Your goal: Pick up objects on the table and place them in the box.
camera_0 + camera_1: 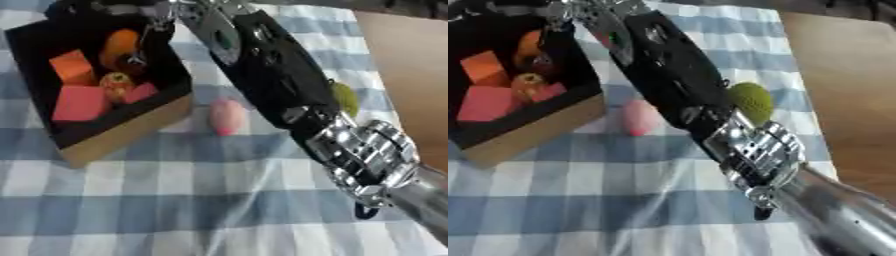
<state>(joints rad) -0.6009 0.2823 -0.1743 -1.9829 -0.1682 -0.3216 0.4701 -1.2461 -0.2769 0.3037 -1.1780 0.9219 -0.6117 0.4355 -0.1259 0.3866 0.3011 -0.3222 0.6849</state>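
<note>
Your right arm [271, 85] ran diagonally from the lower right corner up to the far edge of the box [131, 131], and it blocked a lot. The right hand [153, 17] sat at the top of frame over the box's far side, mostly cut off and blurred, so you can't tell whether its fingers were spread or curled, or whether it held anything. Left hand showed in neither view. The box, black inside with a tan outer wall, stood at upper left on the blue checked cloth [175, 200]. Inside: an orange block [72, 67], a red block [79, 102], an orange rounded thing [121, 45] and a small yellow-orange piece [116, 82], shapes hard to make out. On the cloth, a pink oval object [227, 116] lay just beside the box's near right corner. A yellow-green ball [752, 102] sat right of the forearm, half hidden in the left eye view. Bare wooden table [850, 75] at far right.
</note>
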